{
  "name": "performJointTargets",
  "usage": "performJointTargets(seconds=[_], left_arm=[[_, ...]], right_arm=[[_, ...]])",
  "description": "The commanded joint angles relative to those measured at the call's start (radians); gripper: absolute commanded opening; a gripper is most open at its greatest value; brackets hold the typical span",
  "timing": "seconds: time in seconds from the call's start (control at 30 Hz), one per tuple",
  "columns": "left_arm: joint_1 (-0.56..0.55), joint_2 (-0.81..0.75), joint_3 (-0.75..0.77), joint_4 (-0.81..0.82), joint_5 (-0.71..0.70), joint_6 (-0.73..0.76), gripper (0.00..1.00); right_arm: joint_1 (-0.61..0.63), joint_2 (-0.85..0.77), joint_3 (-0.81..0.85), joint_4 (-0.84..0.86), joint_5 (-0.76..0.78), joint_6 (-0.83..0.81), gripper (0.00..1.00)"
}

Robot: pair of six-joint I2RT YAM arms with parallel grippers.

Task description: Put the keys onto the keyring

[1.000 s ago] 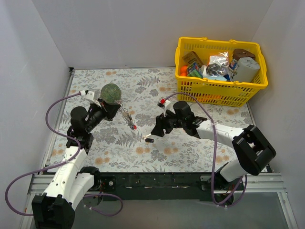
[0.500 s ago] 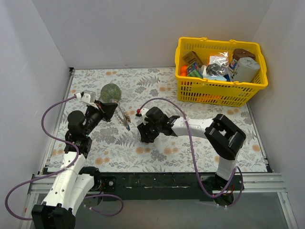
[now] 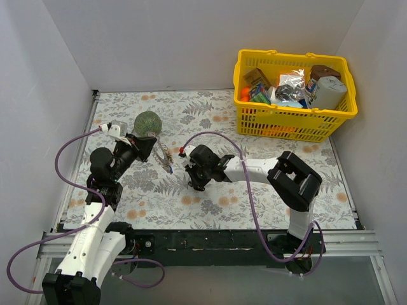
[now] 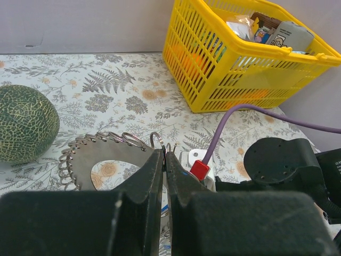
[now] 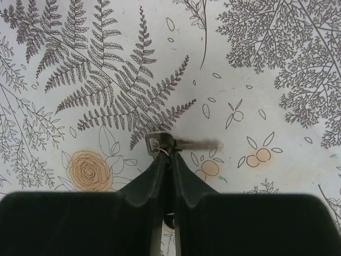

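In the yellow basket (image 3: 299, 124): packets (image 3: 259, 94), orange balls (image 3: 245, 95) (keyring (image 4: 101, 160) in left jaws).

Yellow plastic basket (image 3: 296, 124) with lattice walls stood at the far right corner of the tabletop (image 3: 210, 114), which bore a cloth printed with grey ferns and orange flowers. Inside the basket lay mixed goods: a white canister (image 3: 329, 92) tilted at its right end, a brown-topped item (image 3: 324, 70) just behind the canister, a crumpled clear bag (image 3: 291, 81) at its middle, a small brown box (image 3: 255, 77) and orange round pieces (image 3: 245, 94) at its left end. A green ball (image 3: 147, 123) with netted skin rested well to the left of the basket. Plain white walls (image 3: 191, 44) rose behind the basket and to either side.
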Motion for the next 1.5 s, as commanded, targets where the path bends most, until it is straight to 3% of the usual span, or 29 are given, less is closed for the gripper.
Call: performJointTargets(seconds=[0.0, 0.07, 0.5, 0.73, 1.03, 1.3, 1.47], left_arm=[[0.008, -0.027, 0.000, 0.033, -0.004, 0.011, 0.00], [0.008, -0.027, 0.000, 0.033, -0.006, 0.012, 0.00], [0.010, -0.030, -0.009, 0.056, 0.054, 0.017, 0.00], [0.010, 0.002, 0.007, 0.024, 0.091, 0.052, 0.00], [0.000, 0.069, 0.017, 0.073, 0.325, 0.029, 0.00], [-0.101, 0.106, 0.020, 0.103, 0.344, 0.044, 0.00], [-0.225, 0.142, 0.054, 0.056, 0.241, 0.086, 0.00]], right_arm=[[0.012, 0.011, -0.001, -0.023, 0.021, 0.014, 0.10], [0.012, -0.006, -0.013, -0.001, 0.018, 0.018, 0.01], [-0.012, -0.218, -0.125, 0.077, 0.049, 0.037, 0.01], [-0.075, -0.314, -0.195, 0.132, -0.044, 0.029, 0.01], [-0.238, -0.523, -0.344, 0.174, -0.216, -0.011, 0.01], [-0.374, -0.738, -0.416, 0.182, -0.402, -0.116, 0.01], [-0.402, -0.808, -0.430, 0.171, -0.462, -0.165, 0.01]])
